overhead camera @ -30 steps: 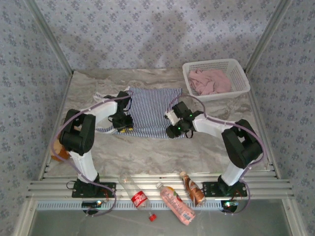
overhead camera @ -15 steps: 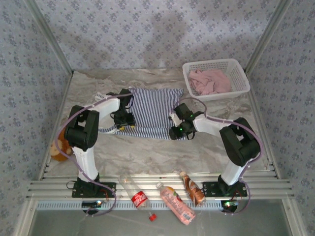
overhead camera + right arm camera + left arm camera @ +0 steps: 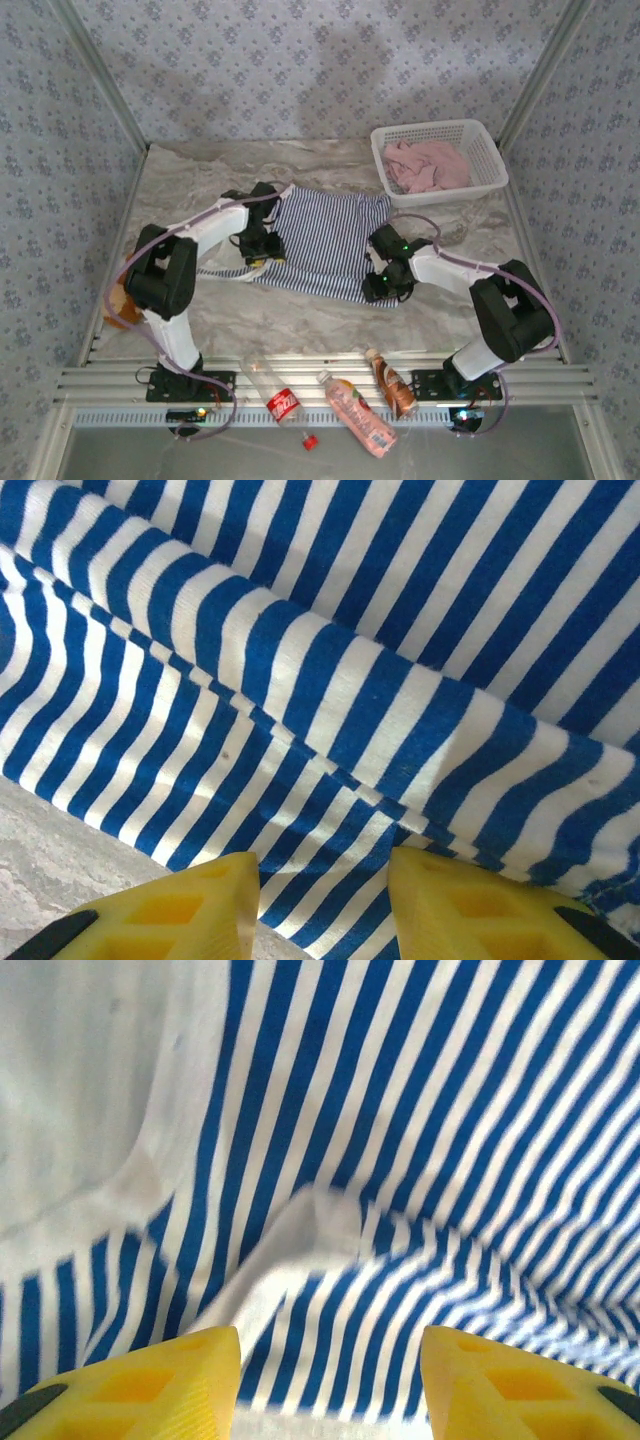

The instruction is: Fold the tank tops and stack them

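Right under the left claw [image 3: 330, 1385] lies the striped tank top [image 3: 400, 1140]; the right claw [image 3: 323, 905] is over it, grip unclear.

Three walls papered in a pale blue-grey print of small flower sprigs close in the scene: a back wall [image 3: 320, 70] and two side walls, left [image 3: 50, 200] and right [image 3: 590, 200]. Bare metal posts [image 3: 100, 75] run slantwise along the corners where they meet. The desk [image 3: 300, 320] has a marbled top, cream veined with grey-brown. Slotted aluminium rails [image 3: 110, 385] cross its near edge, with a flat grey panel [image 3: 520, 450] below them. The light is even and soft, and shadows are faint.
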Motion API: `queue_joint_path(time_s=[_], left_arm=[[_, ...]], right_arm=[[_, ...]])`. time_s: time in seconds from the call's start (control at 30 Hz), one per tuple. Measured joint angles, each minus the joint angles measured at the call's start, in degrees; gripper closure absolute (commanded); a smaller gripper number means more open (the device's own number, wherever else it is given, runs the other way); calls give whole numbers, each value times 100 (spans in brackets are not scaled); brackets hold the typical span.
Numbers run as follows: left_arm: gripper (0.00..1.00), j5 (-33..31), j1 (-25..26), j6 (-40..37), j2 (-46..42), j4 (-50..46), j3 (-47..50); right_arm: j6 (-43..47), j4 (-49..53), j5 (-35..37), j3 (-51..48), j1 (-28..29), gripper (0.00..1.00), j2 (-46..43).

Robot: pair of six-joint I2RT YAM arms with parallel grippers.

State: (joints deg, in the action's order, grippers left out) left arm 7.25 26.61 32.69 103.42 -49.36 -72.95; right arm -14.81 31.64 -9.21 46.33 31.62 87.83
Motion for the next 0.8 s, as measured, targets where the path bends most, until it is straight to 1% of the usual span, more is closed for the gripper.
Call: queue_joint_path(time_s=[0.13, 0.27, 0.47, 0.63, 0.8], left_arm=[[51, 4, 133, 251, -717, -2, 776], [52, 52, 188, 343, -824, 9, 1224], [53, 48, 103, 273, -529, 227, 1246], [53, -24, -330, 107, -376, 260, 1196], [53, -83, -544, -74, -345, 264, 940]], right_arm=[[-33, 59, 42, -2, -24, 58, -13], [-46, 94, 46, -7, -52, 58, -22], [-48, 103, 70, -31, -52, 58, -52], [-46, 162, 151, -103, -52, 58, -160], [-46, 223, 195, -129, -52, 58, -203]])
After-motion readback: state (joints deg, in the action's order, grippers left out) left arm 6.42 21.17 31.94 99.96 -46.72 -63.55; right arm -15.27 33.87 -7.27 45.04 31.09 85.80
